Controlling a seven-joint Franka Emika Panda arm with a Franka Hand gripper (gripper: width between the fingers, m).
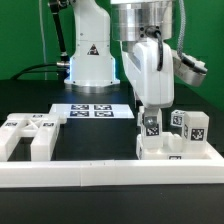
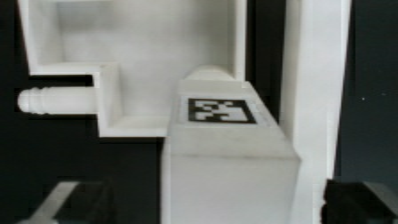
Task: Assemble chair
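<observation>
The chair is in loose white parts. In the exterior view my gripper [image 1: 150,124] hangs straight down over an upright tagged block [image 1: 151,138] at the right, just behind the border rail [image 1: 100,175]. More tagged chair blocks [image 1: 190,125] stand beside it on the exterior view's right. In the wrist view the same block [image 2: 228,150], with a square tag on its face, lies between my fingers. A dark gap separates one finger [image 2: 63,200] from it, and the other finger [image 2: 365,200] stands close by its side. The gripper [image 2: 214,205] is open around the block. A short peg [image 2: 45,100] sticks out of a neighbouring white part.
Other white chair parts [image 1: 30,135] lie at the exterior view's left, behind the rail. The marker board [image 1: 95,110] lies flat at the table's middle. The robot base [image 1: 90,60] stands behind it. A flat white panel [image 2: 125,40] fills the far part of the wrist view.
</observation>
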